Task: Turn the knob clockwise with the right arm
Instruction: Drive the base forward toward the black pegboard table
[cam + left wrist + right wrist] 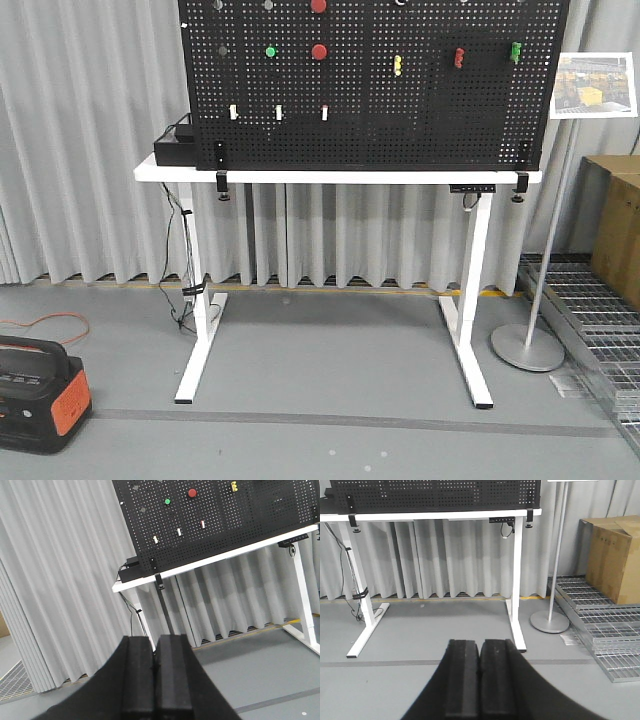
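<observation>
The black pegboard (430,110) stands on the white table (340,176). At its top edge a small round piece with a pale ring, the knob (400,2), is cut off by the frame. Lower on the board are a green button (270,51) and a red button (319,51). My left gripper (155,639) is shut with nothing in it, low and far from the board. My right gripper (480,642) is also shut and empty, hanging over the grey floor in front of the table. Neither arm shows in the front view.
A sign stand (528,347) with a round base is right of the table. A cardboard box (612,557) and metal grates (600,630) lie at the right. A black and orange power station (35,395) sits on the floor at the left. Cables (185,260) hang by the left table leg.
</observation>
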Robot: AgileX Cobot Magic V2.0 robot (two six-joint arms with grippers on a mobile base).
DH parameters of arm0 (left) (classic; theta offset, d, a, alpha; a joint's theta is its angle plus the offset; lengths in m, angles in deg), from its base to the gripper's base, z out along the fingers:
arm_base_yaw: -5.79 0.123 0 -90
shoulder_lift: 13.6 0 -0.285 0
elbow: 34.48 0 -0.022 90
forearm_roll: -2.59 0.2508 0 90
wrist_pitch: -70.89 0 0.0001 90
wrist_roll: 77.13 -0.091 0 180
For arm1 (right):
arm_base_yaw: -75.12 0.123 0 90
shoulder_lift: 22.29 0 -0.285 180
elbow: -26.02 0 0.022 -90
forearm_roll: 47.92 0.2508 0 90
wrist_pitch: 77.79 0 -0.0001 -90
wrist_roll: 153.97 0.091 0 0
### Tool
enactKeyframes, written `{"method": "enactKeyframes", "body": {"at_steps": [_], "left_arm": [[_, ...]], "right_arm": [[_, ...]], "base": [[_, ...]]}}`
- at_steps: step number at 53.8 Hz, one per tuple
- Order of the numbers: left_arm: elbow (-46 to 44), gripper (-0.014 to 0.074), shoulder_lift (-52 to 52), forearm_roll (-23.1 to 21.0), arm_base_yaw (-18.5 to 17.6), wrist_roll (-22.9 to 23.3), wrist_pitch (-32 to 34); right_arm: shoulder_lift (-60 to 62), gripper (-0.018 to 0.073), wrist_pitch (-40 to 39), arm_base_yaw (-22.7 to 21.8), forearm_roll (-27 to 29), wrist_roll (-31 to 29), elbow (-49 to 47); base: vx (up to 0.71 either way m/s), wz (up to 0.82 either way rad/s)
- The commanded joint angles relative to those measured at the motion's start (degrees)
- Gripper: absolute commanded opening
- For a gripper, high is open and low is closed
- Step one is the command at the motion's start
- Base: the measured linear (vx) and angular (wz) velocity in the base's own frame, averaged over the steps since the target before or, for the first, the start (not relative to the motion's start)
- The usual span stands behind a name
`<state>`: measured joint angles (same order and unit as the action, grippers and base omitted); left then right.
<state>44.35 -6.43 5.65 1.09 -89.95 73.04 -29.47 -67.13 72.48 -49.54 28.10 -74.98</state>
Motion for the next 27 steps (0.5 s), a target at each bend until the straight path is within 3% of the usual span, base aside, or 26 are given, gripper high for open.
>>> {"method": "enactKeyframes", "body": {"at_steps": [1,27], "left_arm": [[1.88,-0.0006,-0.98,-0.3,-0.45,0.22,4.27],[1.88,-0.0006,-0.98,-0.3,-0.45,0.22,4.27]], "right_arm": [[0.62,0.0029,-4.89,-0.36,-0.5,-0.09,0.41],[0.62,0.0029,-4.89,-0.36,-0.5,-0.09,0.41]], "base": [[0.0,0.0],[0.0,0.0]]}}
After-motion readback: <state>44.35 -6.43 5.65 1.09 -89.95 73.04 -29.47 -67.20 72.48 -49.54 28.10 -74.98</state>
